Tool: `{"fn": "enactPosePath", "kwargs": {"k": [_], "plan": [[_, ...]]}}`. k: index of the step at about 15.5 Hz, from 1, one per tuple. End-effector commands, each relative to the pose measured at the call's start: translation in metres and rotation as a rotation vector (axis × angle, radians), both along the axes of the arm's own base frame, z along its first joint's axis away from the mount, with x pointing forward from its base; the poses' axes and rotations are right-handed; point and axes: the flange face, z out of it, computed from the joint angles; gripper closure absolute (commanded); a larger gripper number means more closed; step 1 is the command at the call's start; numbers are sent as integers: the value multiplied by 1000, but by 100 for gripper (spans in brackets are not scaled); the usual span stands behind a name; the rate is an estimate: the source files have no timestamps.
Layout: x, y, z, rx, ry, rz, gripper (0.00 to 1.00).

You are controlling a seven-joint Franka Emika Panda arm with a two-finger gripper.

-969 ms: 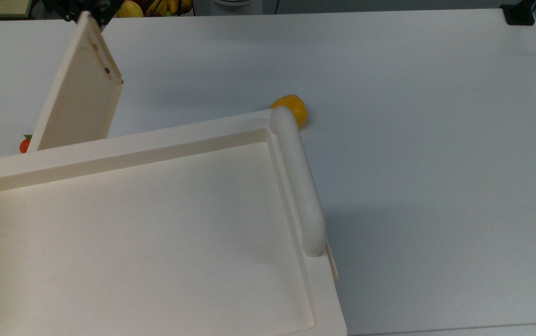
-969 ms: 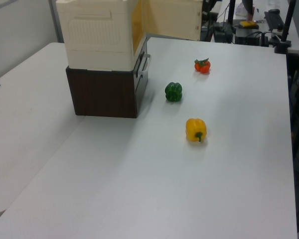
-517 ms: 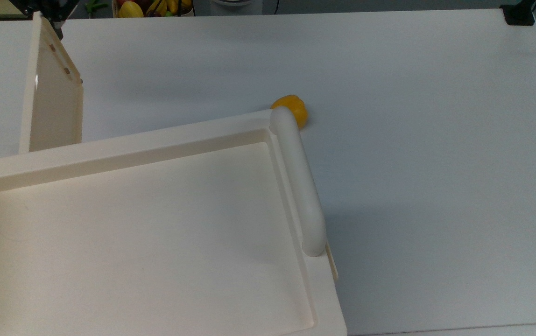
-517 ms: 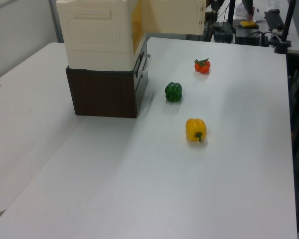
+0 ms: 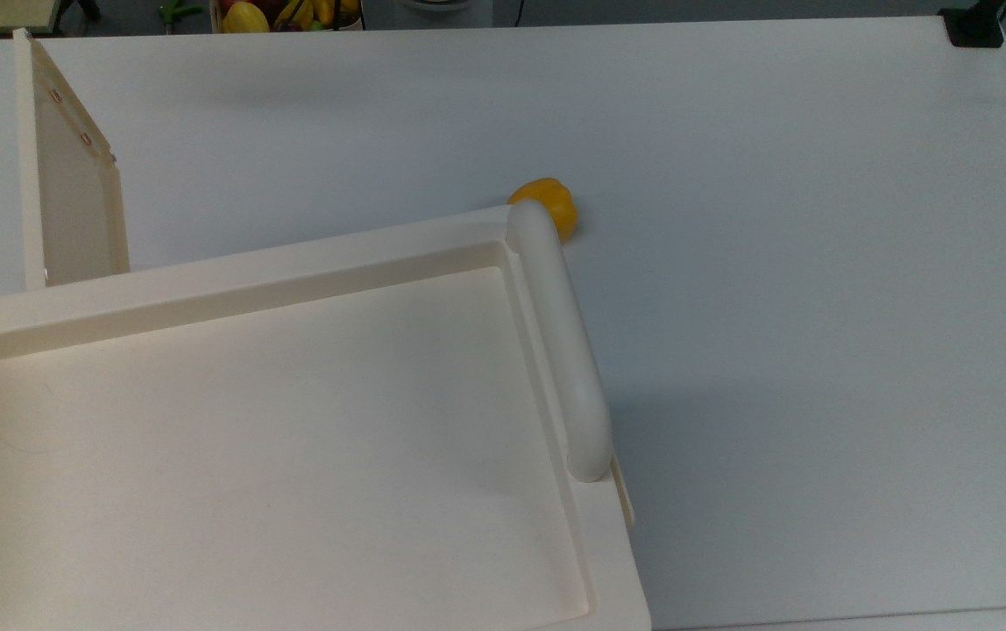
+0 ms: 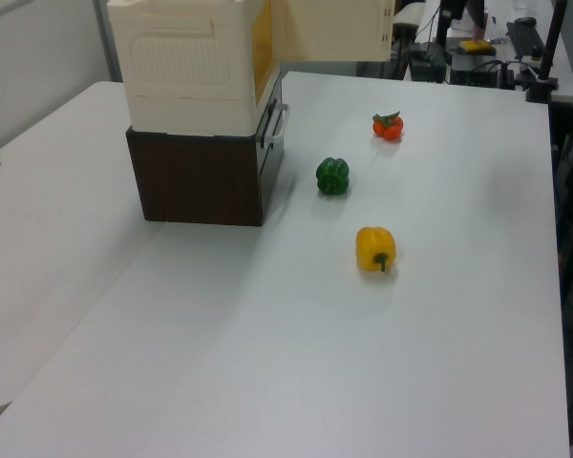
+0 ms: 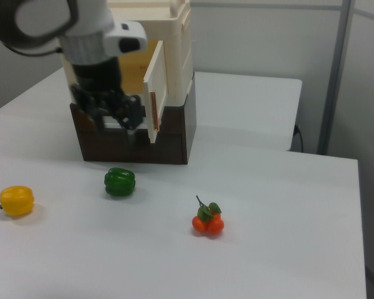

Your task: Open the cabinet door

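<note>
Now, hand (image 7: 115,121): dark, hanging from the white arm in front of the cabinet's open face in the right view, just beside the door's inner side; its fingers are apart.
Cabinet (image 6: 186,62): cream-white box stacked on a dark brown base, standing on the white table (image 6: 439,286).
Cabinet door (image 5: 69,188): swung wide open, standing out from the cabinet's front and hinged at one corner; in the top view it sticks up past the far left of the cabinet's recessed top (image 5: 275,438), with two small brownish slots near its free edge. In the right view it shows edge-on, just to the right of the hand.
White bar (image 5: 560,342): rounded cylinder lying along the right rim of the cabinet's top in the top view.
Green pepper (image 6: 332,176): on the table near the cabinet's front.
Yellow pepper (image 6: 375,248): on the table, farther from the cabinet than the green pepper.
Tomatoes (image 6: 388,125): small red-orange cluster with green leaves, on the table well apart from the cabinet.
</note>
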Motion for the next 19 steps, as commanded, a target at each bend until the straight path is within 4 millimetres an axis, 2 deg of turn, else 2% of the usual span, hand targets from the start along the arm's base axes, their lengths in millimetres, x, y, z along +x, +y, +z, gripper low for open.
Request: {"fn": "enactPosePath", "kwargs": {"k": [1,3,7,9,11,12,13,17,19], "plan": [[-22,35,35,81,16,-26,0],[-14,88,47,113,10,-16,0],[3,180,44,117,25,20,0],[5,213,37,117,41,76,0],[10,236,26,114,36,119,0],[14,246,16,112,29,144,0],[17,248,7,106,17,149,0],[37,243,-10,85,-30,245,0],[37,242,-10,87,-24,243,0]]}}
